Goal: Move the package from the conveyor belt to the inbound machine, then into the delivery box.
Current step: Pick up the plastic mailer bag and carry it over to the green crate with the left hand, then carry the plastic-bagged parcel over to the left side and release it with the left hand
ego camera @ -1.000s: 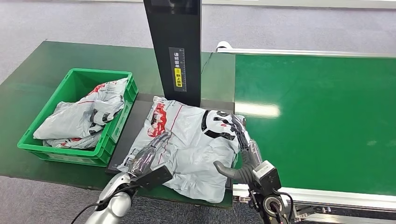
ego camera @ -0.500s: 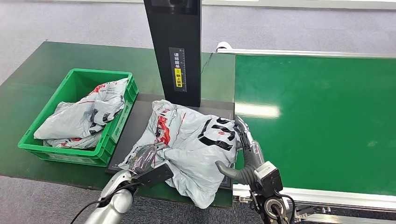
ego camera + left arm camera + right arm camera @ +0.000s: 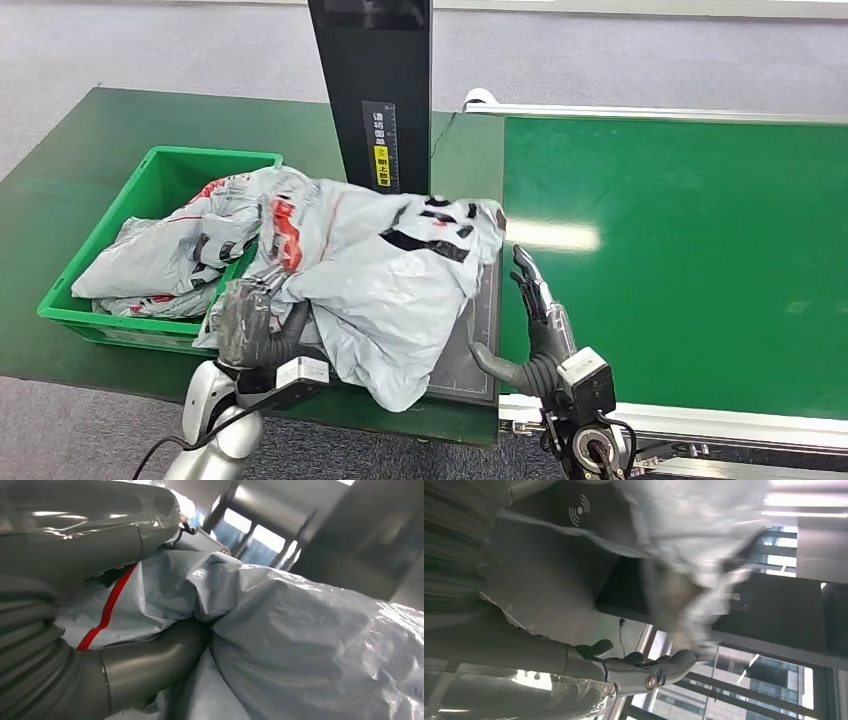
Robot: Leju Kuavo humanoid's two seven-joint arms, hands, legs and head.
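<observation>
Package (image 3: 370,270): large grey plastic mailer with red and black print, lifted off the inbound machine's dark platform (image 3: 470,350), one end draped over the rim of the delivery box, the rest hanging above the platform.
Left hand (image 3: 250,325): clamped on the package's lower left edge, fingers wrapped in bunched plastic; in the left wrist view, thumb pressed into a fold beside a red stripe. Judged to be gripping there so as to lift the bag and carry it toward the box.
Right hand (image 3: 530,320): empty, fingers apart and pointing up, just beside the platform's right edge and clear of the package; apparently let go so the left can carry alone.
Delivery box (image 3: 150,180): green crate left of the platform, on the green table, already holding other grey mailers (image 3: 165,255).
Conveyor belt (image 3: 680,250): green, right of the platform.
In the way: black scanner post (image 3: 375,100) close behind the package; box's near wall and the piled mailers, which could snag the trailing plastic.
Stage: judged as the second leg, machine to box, under way.
</observation>
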